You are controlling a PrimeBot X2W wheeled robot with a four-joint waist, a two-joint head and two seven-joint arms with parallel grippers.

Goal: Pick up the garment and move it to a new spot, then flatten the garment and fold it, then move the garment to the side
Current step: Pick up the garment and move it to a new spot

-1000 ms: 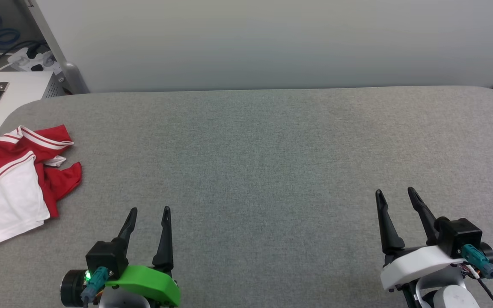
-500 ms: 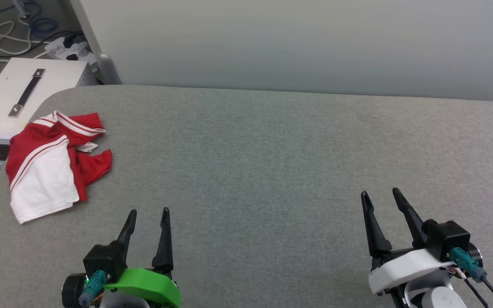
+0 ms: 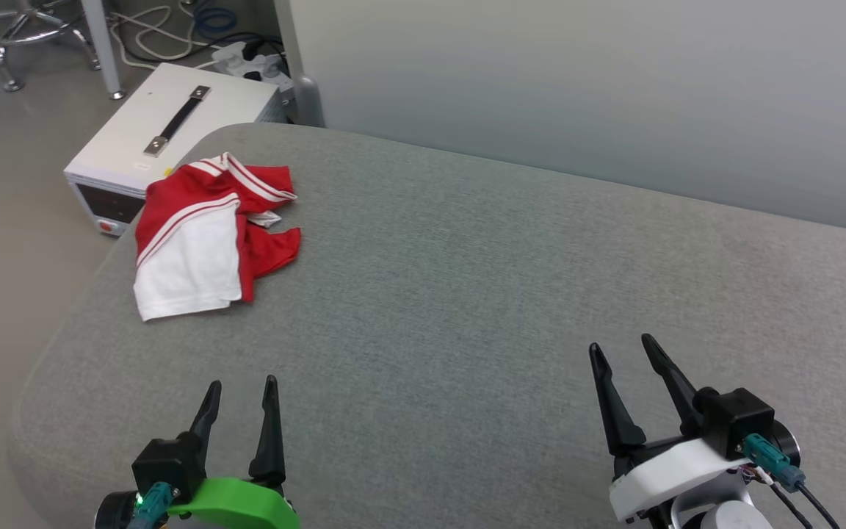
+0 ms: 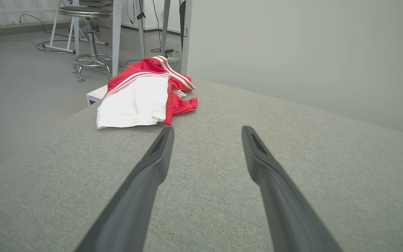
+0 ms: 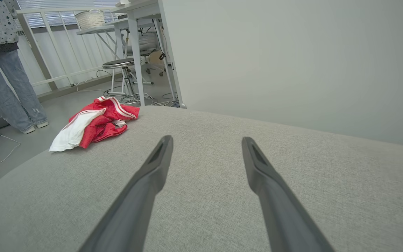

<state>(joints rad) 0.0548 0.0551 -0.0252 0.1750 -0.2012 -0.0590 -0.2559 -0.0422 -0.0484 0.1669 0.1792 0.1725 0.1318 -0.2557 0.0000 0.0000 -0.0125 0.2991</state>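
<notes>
Two grippers are held empty with fingers spread over the near edge of the grey fabric-covered counter (image 3: 467,294): the green-bodied left gripper (image 3: 243,382) at the near left and the white-bodied right gripper (image 3: 621,343) at the near right. The crumpled red jersey garment (image 3: 203,242), with a white sleeve uppermost and red-and-white striped trim, is heaped at the far left corner of the counter, well apart from both grippers.

No step of the task is judged to be done, and the first pick-up is the one in hand. Since the left gripper is the nearer, a reach forward and to the far left is called for. The fingers should be lowered onto a raised fold so that fabric is pinched, not the counter.

A white metal box with a black handle (image 3: 166,132) is seen just beyond that corner in the head view. A round stool (image 4: 91,61) is shown by the left wrist view. A person's legs in blue jeans (image 5: 12,94) are shown on the floor at the left in the right wrist view.
</notes>
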